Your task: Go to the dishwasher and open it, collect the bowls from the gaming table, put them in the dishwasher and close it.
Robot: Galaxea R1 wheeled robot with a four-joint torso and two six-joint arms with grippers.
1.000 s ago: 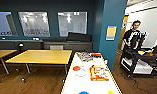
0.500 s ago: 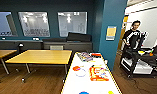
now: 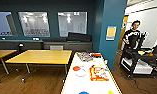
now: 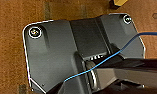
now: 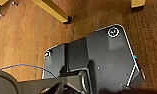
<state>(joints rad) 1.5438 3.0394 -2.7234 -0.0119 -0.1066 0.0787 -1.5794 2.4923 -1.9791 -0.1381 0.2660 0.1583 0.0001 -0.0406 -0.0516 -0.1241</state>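
Fingers could not be told open or closed. The gaming table (image 3: pixel 90 83), at the lower middle, looked no closer than before. A blue bowl (image 3: pixel 83 92) was seen on its tabletop's near edge.

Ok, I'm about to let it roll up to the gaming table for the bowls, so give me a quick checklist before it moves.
1. Gaming table ahead and in view: ok, its white top runs straight out from the camera.
2. Blue bowl on the table's near end: ok, partly cut by the picture's edge.
3. Yellow bowl on the near end: ok, right of the blue bowl.
4. Person away from the table: ok, standing by the doorway behind a dark cart.
5. Grippers ready to grasp: cannot tell.
6. Yellow-topped table off the path: ok, it stands to the left.
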